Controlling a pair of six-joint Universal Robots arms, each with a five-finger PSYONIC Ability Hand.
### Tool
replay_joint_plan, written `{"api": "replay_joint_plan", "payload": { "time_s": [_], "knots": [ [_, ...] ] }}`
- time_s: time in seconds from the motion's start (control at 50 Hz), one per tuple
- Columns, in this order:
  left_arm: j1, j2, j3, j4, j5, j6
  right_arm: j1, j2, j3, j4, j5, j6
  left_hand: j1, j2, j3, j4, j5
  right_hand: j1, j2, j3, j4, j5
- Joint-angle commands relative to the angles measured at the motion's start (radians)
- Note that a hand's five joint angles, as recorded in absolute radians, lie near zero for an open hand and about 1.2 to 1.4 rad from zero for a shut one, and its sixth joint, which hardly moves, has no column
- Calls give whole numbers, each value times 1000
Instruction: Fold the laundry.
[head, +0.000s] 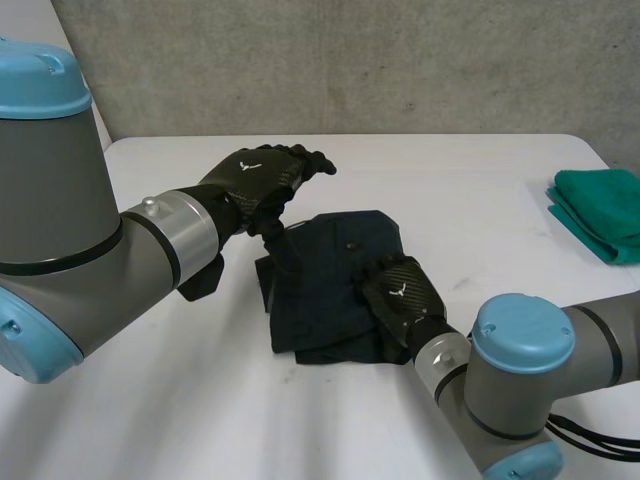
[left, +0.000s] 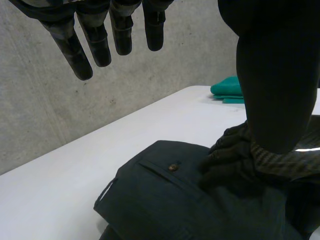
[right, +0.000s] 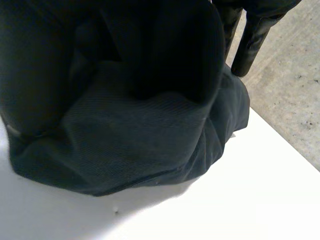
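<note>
Dark garment (head: 330, 280) lies folded on the desk (head: 480, 190) under the right hand (head: 405, 295), fingers (head: 372, 272) flat and released, left hand (head: 262, 178) hovering open-fingered above its corner; a careless withdrawal could drag folds apart.

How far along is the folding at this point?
Done: a green cloth lies folded at the right edge of the table, and the dark garment is already a compact folded bundle. In hand: the right hand rests flat on its near right part; the left hand hovers open above its far left corner. Left: possibly a last fold, then setting it aside.
</note>
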Motion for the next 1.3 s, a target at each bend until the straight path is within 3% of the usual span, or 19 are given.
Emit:
{"api": "replay_joint_plan", "payload": {
  "time_s": [0.02, 0.08, 0.24, 0.36, 0.44, 0.48, 0.54, 0.56, 0.6, 0.8, 1.1, 1.3],
  "knots": [
    [0, 0, -2, 0, 0, -1, -4, 38, -41, -17, -2, 6, -10, -13, -22, -11, -11, 449, 403, 407, 413, 405],
    [0, 0, -2, 0, 0, -1, -5, 40, -63, -37, -2, 6, -10, -13, -22, -11, -11, 722, 676, 680, 686, 679],
    [0, 0, -2, 0, 0, -11, -5, 75, -150, -30, -6, 6, -1, -4, -13, -3, -3, 716, 671, 675, 681, 673],
    [1, 0, -2, 0, 0, -17, -5, 115, -204, -25, -2, 5, -1, -4, -13, -3, -3, 590, 545, 549, 555, 547],
    [1, 0, -2, 2, 0, -19, -5, 141, -238, -14, -4, -1, -1, -4, -13, -3, -3, 215, 170, 173, 179, 172],
    [1, 0, -2, 0, 0, -19, -5, 161, -270, 22, -4, -1, -4, -7, -16, -6, -5, 173, 128, 131, 138, 130],
    [-6, 0, -2, 0, 3, -13, -5, 176, -302, 68, -4, -3, -10, -13, -22, -11, -11, 401, 356, 359, 365, 358],
    [-11, -1, -2, 2, 5, -13, -5, 179, -314, 99, -7, -1, -10, -13, -22, -11, -11, 859, 813, 817, 823, 815],
    [-14, -3, -5, 2, 11, -11, -5, 173, -315, 110, -13, -1, -10, -13, -22, -11, -11, 1128, 1083, 1086, 1092, 1085],
    [-14, 3, -23, 5, 133, -17, -77, 126, -311, 118, -56, -32, -13, -16, -25, -14, -14, 1129, 1084, 1087, 1094, 1086],
    [-37, 17, -17, 14, 141, -19, -324, 119, -330, 111, -156, -176, -22, -24, -33, -23, -23, 1129, 1084, 1087, 1094, 1086],
    [-68, 8, -12, 57, 141, -19, -525, 109, -336, 104, -300, -193, -28, -30, -39, -29, -29, 1129, 1084, 1087, 1094, 1086]
  ]
}}
